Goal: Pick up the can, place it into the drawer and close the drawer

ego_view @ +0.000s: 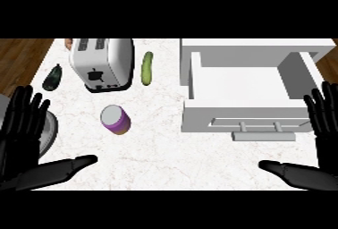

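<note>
Head view, steeply down, counter (171,152) near

A toaster (102,64) stands on the counter (165,152) between a dark eggplant (52,76) and a cucumber (146,68).

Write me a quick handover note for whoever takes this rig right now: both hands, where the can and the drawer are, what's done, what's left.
Left hand: open, holding nothing, at the view's left edge.
Right hand: open, holding nothing, at the right edge beside the drawer.
Can: purple, standing upright on the counter, left of the drawer and below the toaster; neither hand touches it.
Drawer: white, pulled open, nothing inside, handle toward the robot.
Done: nothing yet.
Left: grasp the can, put it in the drawer, push the drawer shut.
Also on the counter: a green cucumber right of the toaster, a dark vegetable to its left.
</note>
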